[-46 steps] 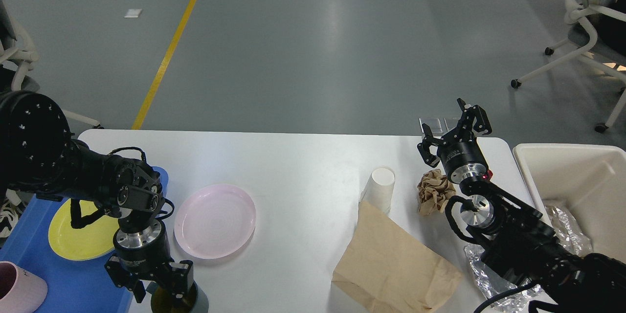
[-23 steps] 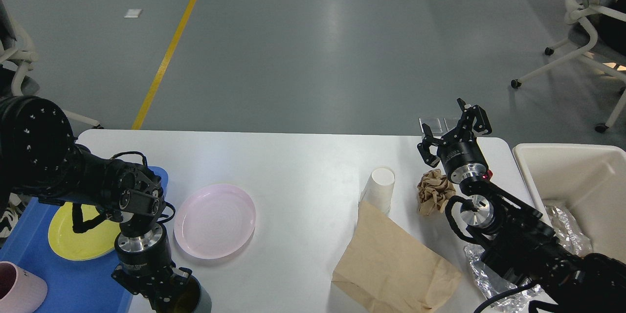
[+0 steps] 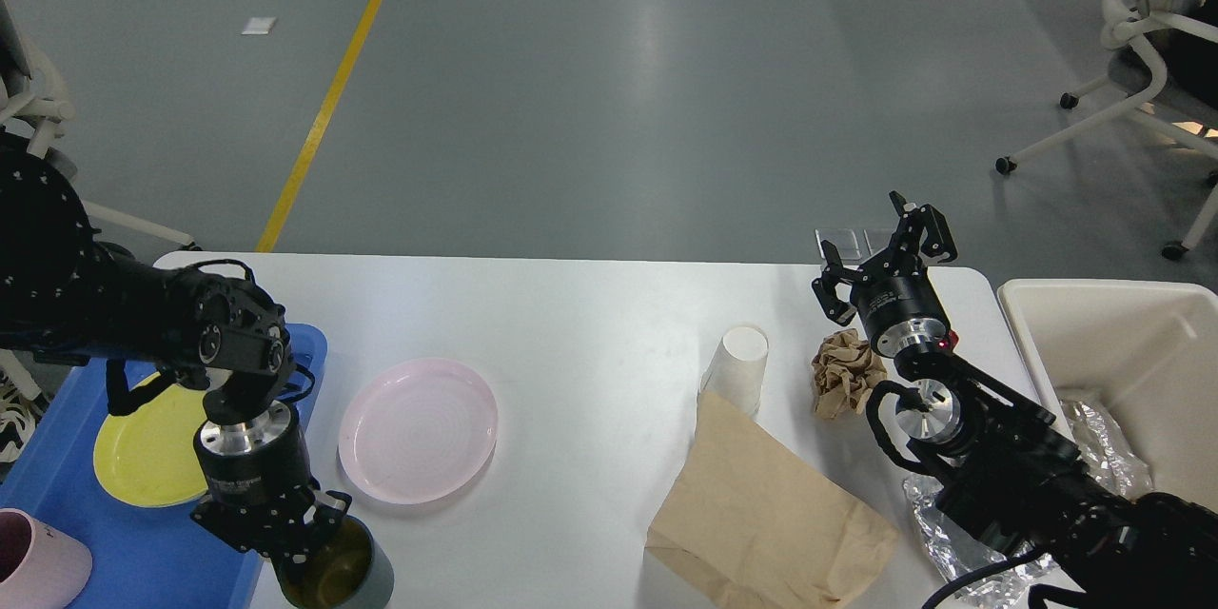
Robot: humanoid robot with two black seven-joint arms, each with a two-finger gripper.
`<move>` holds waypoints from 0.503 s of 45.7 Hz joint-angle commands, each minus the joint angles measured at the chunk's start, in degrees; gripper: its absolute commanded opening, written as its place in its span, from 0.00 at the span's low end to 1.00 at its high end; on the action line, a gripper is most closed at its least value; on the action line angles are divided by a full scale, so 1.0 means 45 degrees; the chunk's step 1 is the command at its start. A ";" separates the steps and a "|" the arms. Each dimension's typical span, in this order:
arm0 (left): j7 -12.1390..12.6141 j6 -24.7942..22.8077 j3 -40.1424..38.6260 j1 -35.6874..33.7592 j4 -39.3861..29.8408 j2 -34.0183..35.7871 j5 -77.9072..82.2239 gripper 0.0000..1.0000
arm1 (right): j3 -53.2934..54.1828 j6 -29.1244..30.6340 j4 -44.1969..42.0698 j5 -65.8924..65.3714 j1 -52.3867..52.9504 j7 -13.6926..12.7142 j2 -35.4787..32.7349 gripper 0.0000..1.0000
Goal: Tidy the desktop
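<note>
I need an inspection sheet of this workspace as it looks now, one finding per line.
Surface: white desktop, bare in the middle.
Job's things: pink plate, grey cup, yellow plate in blue tray.
Clutter: paper cup, crumpled paper, brown bag, foil.
Hands: left hand at the grey cup's rim; right hand open, empty.
Cables: black loops on both wrists.
Surroundings: cream bin, office chair.

Left gripper (image 3: 285, 547) sits right on the rim of the grey-green cup (image 3: 338, 576) at the bench (image 3: 590, 304) front edge, right gripper (image 3: 880, 257) hanging spread above the crumpled paper (image 3: 842, 371).
</note>
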 commanded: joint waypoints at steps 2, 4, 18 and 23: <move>0.0002 -0.0894 0.0080 -0.1512 -0.0001 0.0971 0.0039 0.00 | 0.0000 0.0000 0.0000 0.0000 -0.0003 0.0000 0.0000 1.00; 0.0002 -0.0894 0.0158 -0.2156 0.0019 0.1459 0.0039 0.00 | 0.0000 0.0000 0.0000 0.0000 -0.0003 0.0000 0.0000 1.00; -0.0076 -0.0894 0.1095 -0.3136 0.0019 0.2593 0.0058 0.00 | 0.0000 0.0000 0.0000 0.0000 0.0017 0.0000 0.0000 1.00; -0.0017 -0.0894 0.1116 -0.2629 0.0038 0.2769 0.0058 0.00 | 0.0000 0.0000 0.0000 0.0000 -0.0003 0.0000 0.0000 1.00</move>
